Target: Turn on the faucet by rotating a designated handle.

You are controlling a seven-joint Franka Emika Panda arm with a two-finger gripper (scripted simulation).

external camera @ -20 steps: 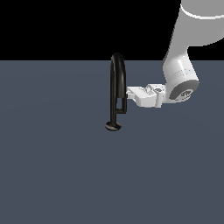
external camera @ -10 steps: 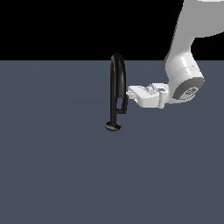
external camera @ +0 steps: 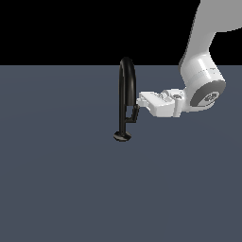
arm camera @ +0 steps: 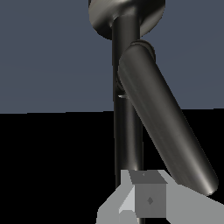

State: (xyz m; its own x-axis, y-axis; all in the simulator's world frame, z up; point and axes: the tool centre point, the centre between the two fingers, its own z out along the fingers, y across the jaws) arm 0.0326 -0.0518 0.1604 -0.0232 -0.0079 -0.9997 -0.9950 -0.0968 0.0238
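I cannot tell my gripper's point(external camera: 140, 100) spread; just ahead, the handle point(external camera: 134, 113) looks stiff and slick, best pushed near its free tip.

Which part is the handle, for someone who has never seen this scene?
Find the tall black faucet standing alone on the grey floor. The handle is the short thin rod leaning off its stem low down, on the side facing the white gripper. It is far thinner and shorter than the arched gooseneck pipe.
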